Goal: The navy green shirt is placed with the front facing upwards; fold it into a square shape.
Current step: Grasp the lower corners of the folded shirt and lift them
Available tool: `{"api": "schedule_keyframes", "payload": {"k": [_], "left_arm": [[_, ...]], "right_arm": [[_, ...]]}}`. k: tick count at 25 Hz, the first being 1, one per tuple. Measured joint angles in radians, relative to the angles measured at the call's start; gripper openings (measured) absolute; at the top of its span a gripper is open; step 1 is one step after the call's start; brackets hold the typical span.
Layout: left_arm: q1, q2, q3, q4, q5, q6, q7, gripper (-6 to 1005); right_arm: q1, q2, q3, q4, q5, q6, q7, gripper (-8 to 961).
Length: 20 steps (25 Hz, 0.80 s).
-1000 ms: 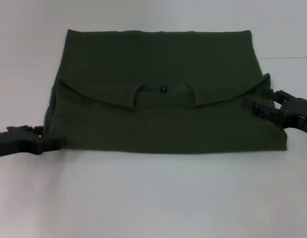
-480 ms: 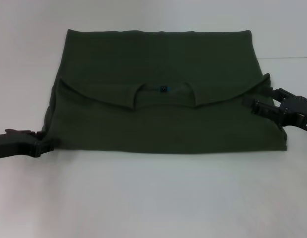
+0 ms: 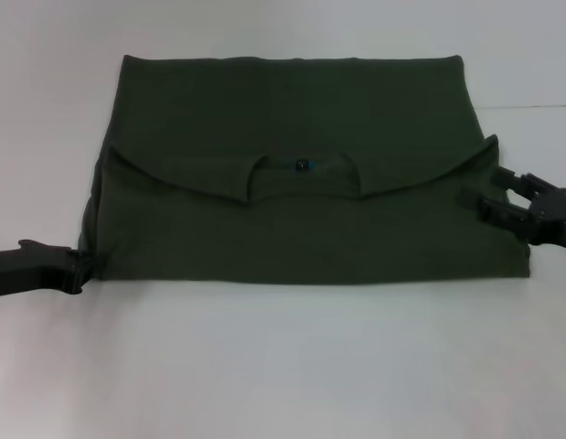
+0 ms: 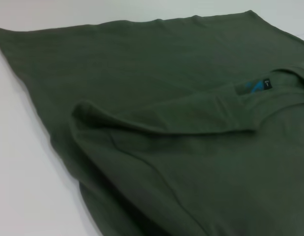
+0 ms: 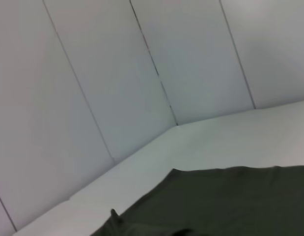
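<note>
The dark green shirt (image 3: 301,229) lies on the white table, folded into a wide rectangle. Its collar and small blue neck label (image 3: 302,165) face up at the middle; the chest lettering is hidden. My left gripper (image 3: 89,265) lies low on the table at the shirt's near left corner, nearly closed. My right gripper (image 3: 491,187) is open at the shirt's right edge, with its fingertips over the cloth. The left wrist view shows the folded layer (image 4: 166,162) and the label (image 4: 257,86). The right wrist view shows a far part of the shirt (image 5: 230,201).
The white table (image 3: 283,366) stretches bare in front of the shirt and on both sides. White wall panels (image 5: 117,73) stand behind the table.
My left gripper has nearly closed at the shirt's corner. My right gripper has moved a little to the right, toward the shirt's edge. The shirt has stayed flat.
</note>
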Motion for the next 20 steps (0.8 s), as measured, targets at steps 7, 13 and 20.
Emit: {"api": "schedule_keyframes", "payload": {"k": [7,13,20], "left_arm": [[0.000,-0.004,0.000,0.004,-0.003,0.023,0.010,65],[0.001,-0.010,0.000,0.006,-0.003,0.019,0.014,51],[-0.001,-0.011,-0.001,0.008,-0.007,0.017,0.019,48]], "right_arm": [[-0.102,-0.005,0.001,-0.054,-0.006,0.030,0.000,863],[-0.139,-0.008,0.001,-0.057,-0.008,0.103,0.001,857],[-0.105,0.001,0.000,-0.026,-0.055,0.181,0.001,850]]}}
